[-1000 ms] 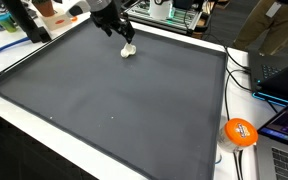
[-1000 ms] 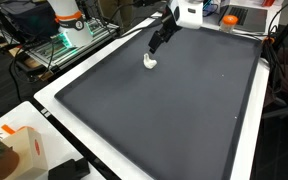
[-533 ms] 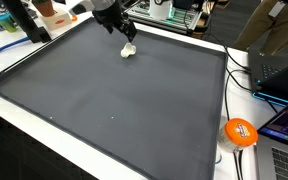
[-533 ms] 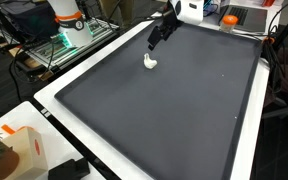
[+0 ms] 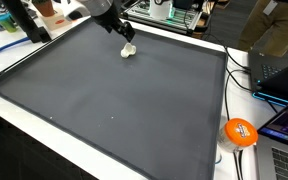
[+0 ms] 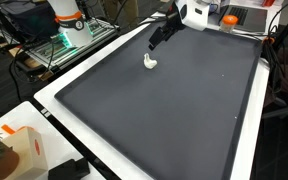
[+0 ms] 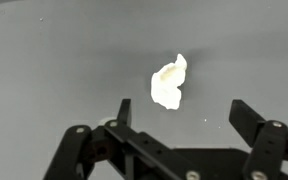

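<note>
A small, white, crumpled lump (image 5: 129,50) lies on the dark grey mat (image 5: 114,95) near its far edge; it also shows as the white lump (image 6: 150,63) and, in the wrist view, the lump (image 7: 168,83). My gripper (image 5: 122,30) hangs just above and beside it, apart from it, seen too as the gripper (image 6: 157,38). In the wrist view the gripper (image 7: 184,112) stands open, its black fingers (image 7: 124,110) spread wide with only bare mat between them and the lump just beyond the tips.
A jar with an orange lid (image 5: 240,132) rests on the white table edge beside laptops and cables. The white table border (image 6: 54,92) rings the mat. A box (image 6: 14,145) and a plant sit at a near corner; racks of equipment stand behind.
The gripper has stayed almost in place near the white lump; the lump has not moved and the jaws stay open.
</note>
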Available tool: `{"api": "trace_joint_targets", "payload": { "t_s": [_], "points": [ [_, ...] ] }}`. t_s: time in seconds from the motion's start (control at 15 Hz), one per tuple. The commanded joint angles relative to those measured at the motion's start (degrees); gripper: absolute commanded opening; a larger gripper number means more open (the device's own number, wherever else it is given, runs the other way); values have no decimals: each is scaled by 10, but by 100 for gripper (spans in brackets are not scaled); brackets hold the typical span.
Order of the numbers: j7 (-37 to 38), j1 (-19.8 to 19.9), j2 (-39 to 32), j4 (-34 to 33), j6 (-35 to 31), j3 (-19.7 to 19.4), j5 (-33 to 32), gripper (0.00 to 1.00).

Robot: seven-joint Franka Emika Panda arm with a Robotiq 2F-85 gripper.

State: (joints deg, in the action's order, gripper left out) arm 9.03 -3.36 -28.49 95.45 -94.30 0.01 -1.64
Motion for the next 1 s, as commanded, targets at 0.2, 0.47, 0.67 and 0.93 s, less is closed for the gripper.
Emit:
{"api": "trace_joint_targets", "payload": {
  "t_s": [0.2, 0.47, 0.67, 0.93],
  "points": [
    [20, 5, -98, -106, 41, -8, 16, 100],
    [70, -1, -148, -131, 53, -12, 27, 100],
    [100, -4, -173, -147, 73, -13, 38, 100],
    [131, -10, -185, -167, 116, -15, 46, 100]
  ]
}}
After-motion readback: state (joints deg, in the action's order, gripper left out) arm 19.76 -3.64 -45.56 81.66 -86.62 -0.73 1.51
